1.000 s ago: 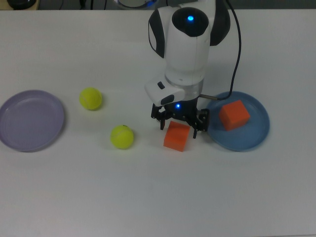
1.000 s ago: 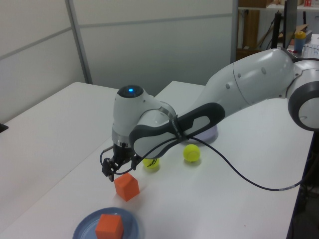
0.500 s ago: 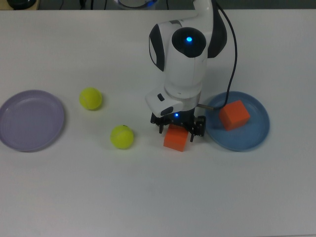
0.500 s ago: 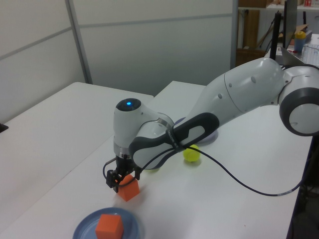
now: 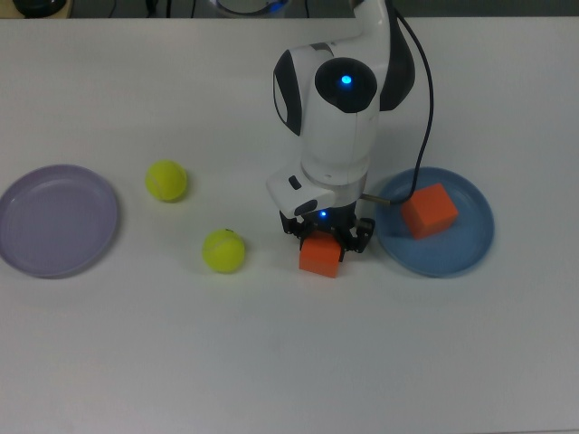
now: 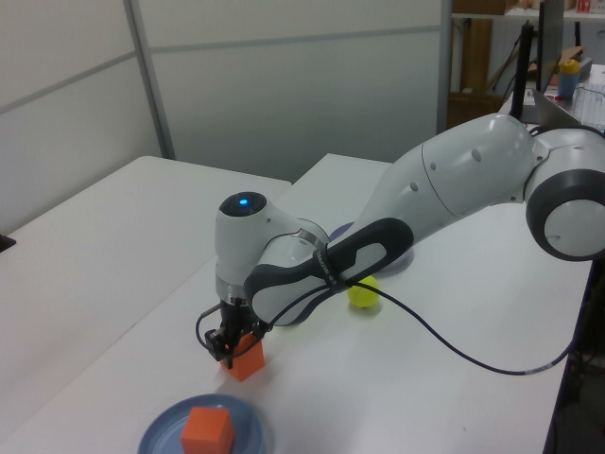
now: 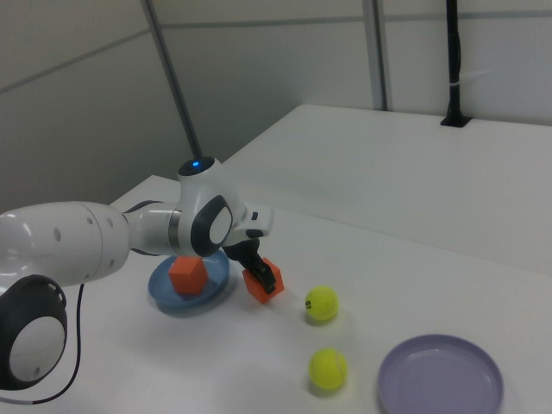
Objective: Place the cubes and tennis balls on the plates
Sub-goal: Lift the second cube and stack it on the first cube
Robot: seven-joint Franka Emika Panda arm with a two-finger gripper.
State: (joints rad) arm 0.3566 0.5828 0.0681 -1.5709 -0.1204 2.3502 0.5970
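One orange cube [image 5: 321, 257] rests on the table just left of the blue plate [image 5: 463, 242] in the top view. My gripper [image 5: 324, 237] is lowered over this cube, open, with a finger on either side of it. The second cube [image 5: 429, 210] lies on the blue plate. Two tennis balls [image 5: 166, 180] [image 5: 223, 250] lie on the table between the arm and the lavender plate [image 5: 57, 220], which holds nothing. In the left view the gripper [image 6: 230, 346] straddles the cube [image 6: 250, 360]. The right view has the gripper [image 7: 259, 274] over that cube [image 7: 263, 287].
The white arm [image 5: 339, 99] reaches in from the top view's upper edge, with a black cable [image 5: 425, 99] trailing toward the blue plate. In the left view the arm hides one ball; the other ball [image 6: 362, 293] shows beside it.
The gripper has come down from just above the cube until its fingers stand around it. The cube, the balls and both plates have stayed in place.
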